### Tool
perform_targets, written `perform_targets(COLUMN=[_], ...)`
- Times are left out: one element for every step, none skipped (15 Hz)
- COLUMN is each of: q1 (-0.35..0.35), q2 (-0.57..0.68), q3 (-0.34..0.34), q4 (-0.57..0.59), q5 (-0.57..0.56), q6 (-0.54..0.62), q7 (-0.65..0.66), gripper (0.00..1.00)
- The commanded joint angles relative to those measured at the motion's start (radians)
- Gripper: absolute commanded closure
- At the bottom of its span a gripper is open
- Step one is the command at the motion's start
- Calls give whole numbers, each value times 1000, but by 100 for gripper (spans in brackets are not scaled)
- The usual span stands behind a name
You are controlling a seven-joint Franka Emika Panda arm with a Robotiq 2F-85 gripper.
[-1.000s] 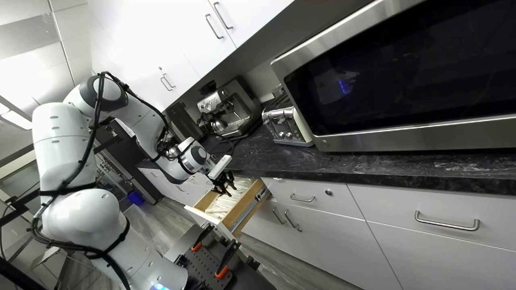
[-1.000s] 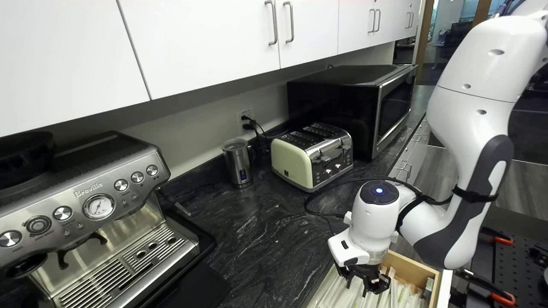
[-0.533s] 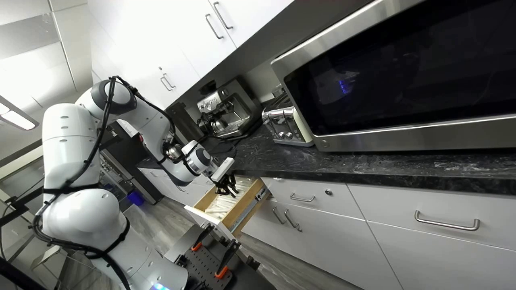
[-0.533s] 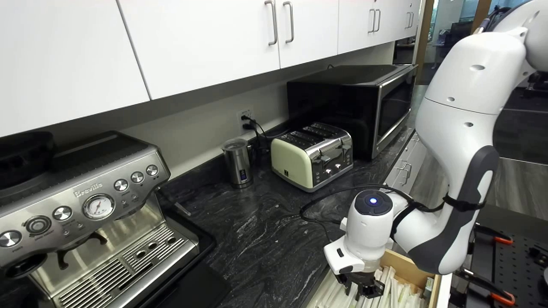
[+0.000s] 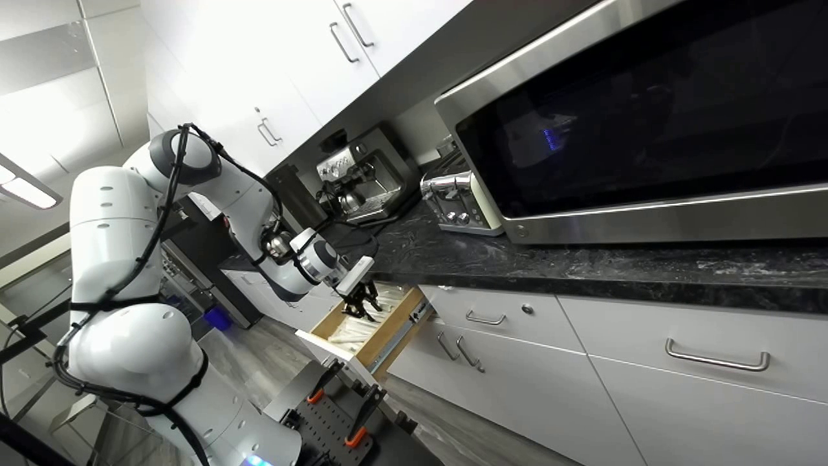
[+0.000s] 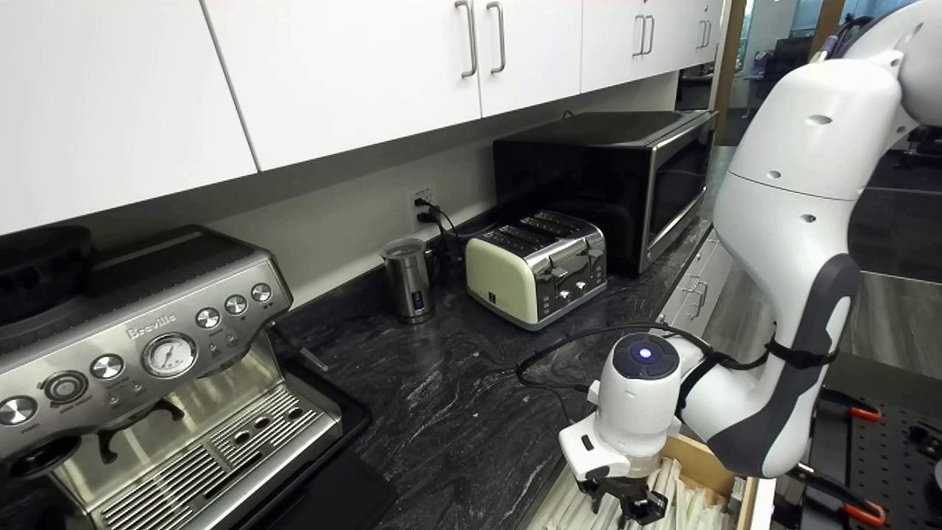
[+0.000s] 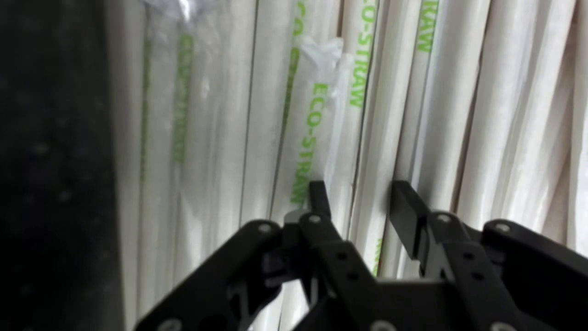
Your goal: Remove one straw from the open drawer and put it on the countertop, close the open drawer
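Far left in the wrist view, the dark front edge of the countertop (image 7: 55,138) is seen, blurred. Beside it, straws (image 7: 262,138) are laid side by side in the pulled-out drawer (image 5: 391,330): white-wrapped, some printed green, "ECO-STRAW". Farther right, the gripper (image 7: 358,202) is held over them, fingers (image 7: 409,219) spread; whether any straw is touched cannot be told. Against half a second earlier, gripper slightly lowered.
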Motion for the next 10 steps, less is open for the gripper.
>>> perform_targets(q1=[-30, -37, -40, -50, -58, -65, -70, -77, -85, -91], q2=[-30, -24, -18, -8, -3, 1, 5, 7, 11, 13], q3=[32, 40, 42, 48, 53, 57, 59, 62, 69, 74], q4=[-45, -44, -40, -33, -28, -24, -20, -18, -15, -12], q5=[-24, -22, -23, -20, -17, -16, -16, -15, -11, -9], q6=[26, 25, 24, 20, 16, 14, 13, 12, 6, 3], q7=[56, 55, 56, 53, 52, 50, 49, 47, 43, 41], gripper=[59, 60, 63, 65, 69, 68, 80, 93, 95, 99])
